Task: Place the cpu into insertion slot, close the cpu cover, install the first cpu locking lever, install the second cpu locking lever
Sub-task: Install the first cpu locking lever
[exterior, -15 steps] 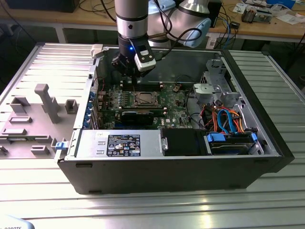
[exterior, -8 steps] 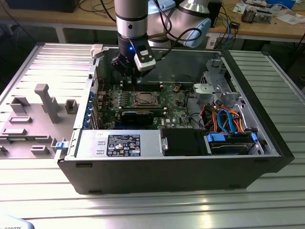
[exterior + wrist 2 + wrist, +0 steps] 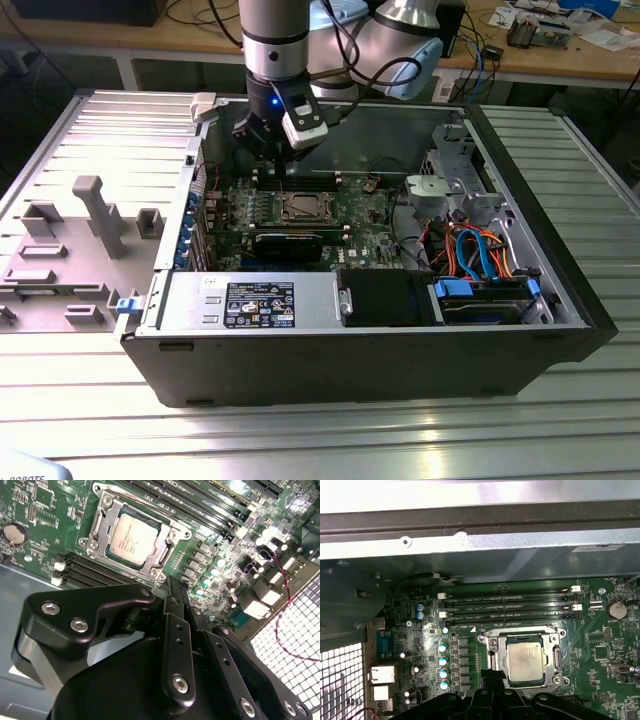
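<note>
So the computer case is lying on its side on the counter with the side panel off. I guess that's so the arm can come straight down at the motherboard. The tool hangs inside the case, upper middle of the exterior view, just above the socket and a touch toward the exterior view's left of it. Its fingers look pinched together with nothing between them. My guess is that gives one narrow tip for poking at thin metal parts rather than grabbing.

The cpu is already in the insertion slot, flat and square, next to the memory slots. The cpu cover looks folded down over it, with the chip's top showing through the window, so the frame pins the chip's edges. In both wrist views the tool tip is just beside a socket corner, apart from the chip. Can't tell whether the thin levers along the socket's sides are latched. Some grey fixture blocks sit on the exterior view's left, well apart from all this.
</note>
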`<move>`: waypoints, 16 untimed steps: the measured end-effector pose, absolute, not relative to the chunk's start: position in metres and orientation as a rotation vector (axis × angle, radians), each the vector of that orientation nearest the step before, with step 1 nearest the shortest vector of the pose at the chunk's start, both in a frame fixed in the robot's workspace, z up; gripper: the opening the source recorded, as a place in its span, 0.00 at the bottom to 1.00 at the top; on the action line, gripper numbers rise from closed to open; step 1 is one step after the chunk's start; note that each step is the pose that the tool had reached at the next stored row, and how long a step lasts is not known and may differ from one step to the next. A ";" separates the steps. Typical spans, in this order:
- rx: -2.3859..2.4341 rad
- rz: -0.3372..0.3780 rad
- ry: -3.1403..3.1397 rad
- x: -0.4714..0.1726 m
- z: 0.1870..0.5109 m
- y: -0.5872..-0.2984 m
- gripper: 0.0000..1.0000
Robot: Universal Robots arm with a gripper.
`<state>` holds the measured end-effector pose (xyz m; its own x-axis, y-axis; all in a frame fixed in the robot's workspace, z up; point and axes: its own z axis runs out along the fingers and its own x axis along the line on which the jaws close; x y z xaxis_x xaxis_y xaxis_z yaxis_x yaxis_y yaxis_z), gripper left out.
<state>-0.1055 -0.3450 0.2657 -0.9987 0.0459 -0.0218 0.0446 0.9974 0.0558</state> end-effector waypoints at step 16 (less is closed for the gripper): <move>0.061 0.086 3.117 -0.108 0.265 -0.345 0.11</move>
